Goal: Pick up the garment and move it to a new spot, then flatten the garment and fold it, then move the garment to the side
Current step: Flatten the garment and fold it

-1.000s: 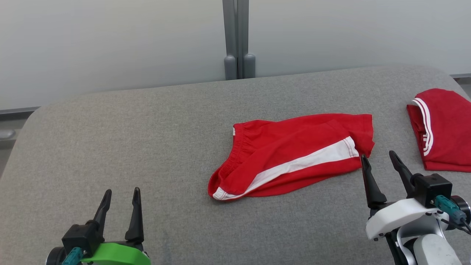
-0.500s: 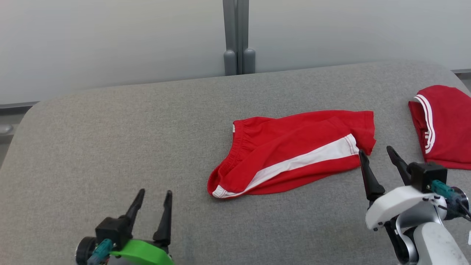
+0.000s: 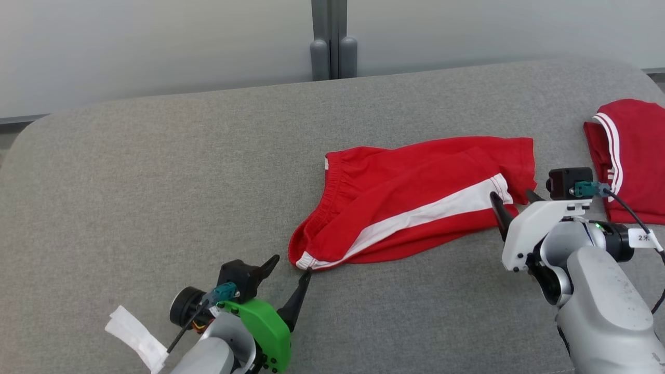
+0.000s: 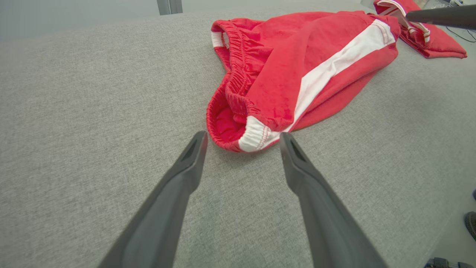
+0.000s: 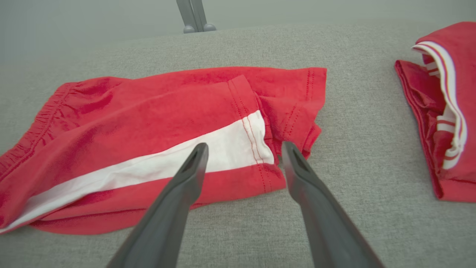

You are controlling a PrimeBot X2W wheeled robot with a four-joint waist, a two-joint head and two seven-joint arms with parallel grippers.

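The garment [image 3: 415, 202], soft, light red shorts, lies limp on the grey pad [image 3: 156, 182]. Our grippers both gape empty: left gripper [image 3: 292, 264] at its 7 o'clock waistband corner, right gripper [image 3: 510, 194] at its 3 o'clock hem; we judge those good pinch points

Red fabric shorts [image 3: 415, 187] bear a broad white stripe. Another red garment [image 3: 636, 150] has thin white stripes. The felt tabletop [image 3: 156, 182] is grey.

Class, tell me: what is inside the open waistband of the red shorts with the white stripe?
Inside the waistband opening of the shorts, red inner cloth shows; further in, the top layer covers the rest.
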